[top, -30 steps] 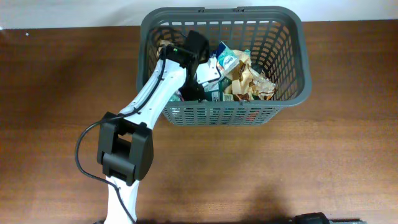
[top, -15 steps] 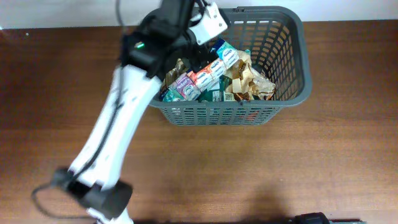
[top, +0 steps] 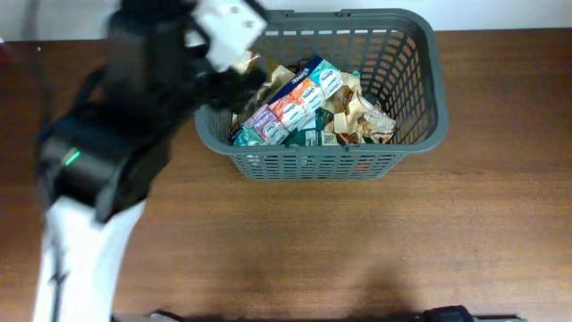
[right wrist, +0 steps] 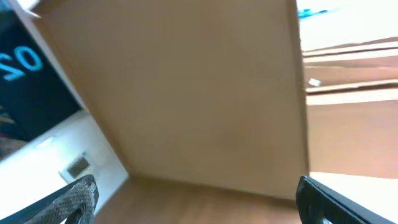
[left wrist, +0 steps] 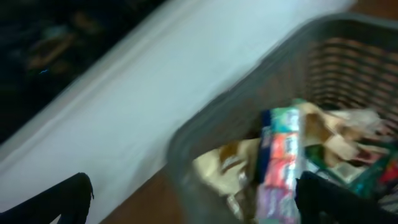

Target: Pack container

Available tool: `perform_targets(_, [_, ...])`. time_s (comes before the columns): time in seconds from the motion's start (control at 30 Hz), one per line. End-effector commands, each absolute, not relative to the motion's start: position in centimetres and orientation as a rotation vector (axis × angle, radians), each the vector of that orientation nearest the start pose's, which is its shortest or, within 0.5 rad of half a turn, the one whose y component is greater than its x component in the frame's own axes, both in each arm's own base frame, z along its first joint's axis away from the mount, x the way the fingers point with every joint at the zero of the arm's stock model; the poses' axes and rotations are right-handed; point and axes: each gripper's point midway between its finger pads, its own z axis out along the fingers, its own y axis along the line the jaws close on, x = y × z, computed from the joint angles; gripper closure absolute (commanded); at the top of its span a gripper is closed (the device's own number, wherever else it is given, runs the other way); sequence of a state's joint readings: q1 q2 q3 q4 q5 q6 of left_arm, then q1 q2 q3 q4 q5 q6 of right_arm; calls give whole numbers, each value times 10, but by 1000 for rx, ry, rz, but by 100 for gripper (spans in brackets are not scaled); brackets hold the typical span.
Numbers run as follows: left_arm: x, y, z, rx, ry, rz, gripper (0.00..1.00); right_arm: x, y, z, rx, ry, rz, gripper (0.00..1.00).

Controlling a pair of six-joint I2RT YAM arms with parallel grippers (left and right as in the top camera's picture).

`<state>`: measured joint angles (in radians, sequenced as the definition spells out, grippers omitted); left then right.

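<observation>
The container (top: 431,85) is a dark grey slotted basket at the back of the brown table, holding a heap of snack packets (top: 357,114). A strip of colourful packets (top: 293,103) lies across the heap. My left arm (top: 107,152) looms large and blurred over the basket's left rear corner. In the left wrist view my left gripper (left wrist: 199,208) is open and empty above the basket's rim (left wrist: 214,121), with the packet strip (left wrist: 280,155) below it. My right gripper (right wrist: 202,202) is open with nothing between its fingers, and it faces away from the basket.
A white wall (left wrist: 143,81) runs behind the table's back edge. The right wrist view shows only a tan board (right wrist: 199,87) and room fittings. A dark part of the right arm (top: 447,315) shows at the table's front edge.
My left arm has lifted out of the basket and swung up and left, close under the overhead camera. The packet strip stays lying in the basket. The right arm has just begun to move.
</observation>
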<state>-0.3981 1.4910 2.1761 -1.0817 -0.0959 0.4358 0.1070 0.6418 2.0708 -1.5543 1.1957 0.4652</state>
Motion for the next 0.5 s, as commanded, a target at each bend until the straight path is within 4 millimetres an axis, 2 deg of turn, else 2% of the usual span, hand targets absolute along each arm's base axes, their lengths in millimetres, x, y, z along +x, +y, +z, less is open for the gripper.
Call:
perform_targets(0.0, [311,-85,515,505,1817,157,1,-95,-173,488,1165,1149,-529,1])
perform_targets(0.23, [237,-24,516,254,1859,230,1,-115,-168,445,1133,1221,-520,1])
perform_targets(0.37, [190,-1,512,167,1813,198,1,-117,-154,432,1118,1241,-468,1])
perform_targets(0.47, [155,17,500,92,1781,179,1,-108,-137,420,1045,1315,-409,1])
